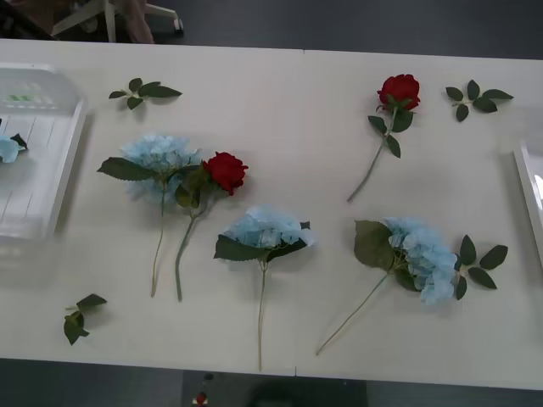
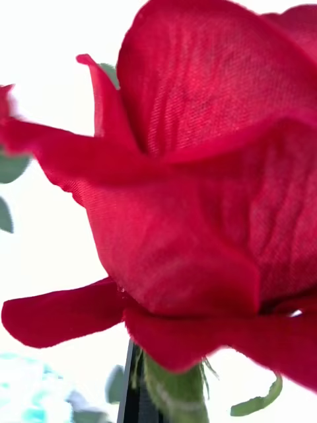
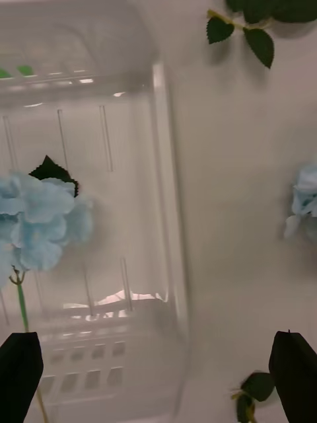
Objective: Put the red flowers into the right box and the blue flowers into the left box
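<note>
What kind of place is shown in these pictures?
Probably an indoor lab or office workspace: a long white table on a dark floor, with chair legs behind it. Artificial red roses and pale-blue hydrangea heads lie scattered beside a clear plastic tray.

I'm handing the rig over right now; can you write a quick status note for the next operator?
Left tool: open, above the left box's rim.
Right tool: grip unclear; a red rose head sits close to its wrist camera.
Done: one blue flower lies in the left box.
Left: three blue flowers and two red roses lie on the table. The right box's contents can't be seen.
</note>
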Action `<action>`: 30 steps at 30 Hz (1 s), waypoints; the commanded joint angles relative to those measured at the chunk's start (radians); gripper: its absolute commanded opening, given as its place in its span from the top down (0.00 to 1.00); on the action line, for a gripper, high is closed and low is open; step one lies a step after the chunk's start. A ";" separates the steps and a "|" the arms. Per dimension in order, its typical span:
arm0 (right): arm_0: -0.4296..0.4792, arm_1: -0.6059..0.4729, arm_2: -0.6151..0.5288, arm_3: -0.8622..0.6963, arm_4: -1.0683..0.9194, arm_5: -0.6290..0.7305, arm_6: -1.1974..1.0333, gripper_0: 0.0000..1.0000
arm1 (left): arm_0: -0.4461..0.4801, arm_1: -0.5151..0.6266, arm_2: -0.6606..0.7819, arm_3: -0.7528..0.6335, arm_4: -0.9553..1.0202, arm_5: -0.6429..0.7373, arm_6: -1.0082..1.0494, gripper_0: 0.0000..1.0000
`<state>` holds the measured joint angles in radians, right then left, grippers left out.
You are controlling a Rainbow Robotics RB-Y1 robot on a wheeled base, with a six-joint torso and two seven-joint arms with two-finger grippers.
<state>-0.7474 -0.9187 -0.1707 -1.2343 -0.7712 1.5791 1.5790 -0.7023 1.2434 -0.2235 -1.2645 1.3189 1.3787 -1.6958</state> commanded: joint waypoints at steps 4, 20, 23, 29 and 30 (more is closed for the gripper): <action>-0.009 -0.137 -0.095 0.245 -0.013 -0.050 0.266 1.00 | 0.079 -0.078 0.053 -0.168 -0.017 -0.038 0.209 0.00; -0.009 -0.141 -0.095 0.677 0.012 -0.407 0.527 1.00 | 0.345 -0.378 0.147 -0.478 -0.322 -0.099 0.360 0.00; -0.007 -0.131 -0.073 0.717 0.021 -0.456 0.532 1.00 | 0.343 -0.438 0.139 -0.478 -0.359 -0.084 0.358 0.00; 0.034 -0.092 -0.044 0.711 0.021 -0.541 0.535 0.32 | 0.307 -0.498 0.055 -0.467 -0.466 -0.084 0.369 0.00; 0.037 -0.089 -0.044 0.707 0.020 -0.547 0.535 0.10 | 0.293 -0.510 0.039 -0.454 -0.486 -0.083 0.372 0.00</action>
<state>-0.7339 -1.0178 -0.2013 -0.4950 -0.7536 1.0482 2.0782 -0.3489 0.7309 -0.1385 -1.7165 0.8739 1.2944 -1.3887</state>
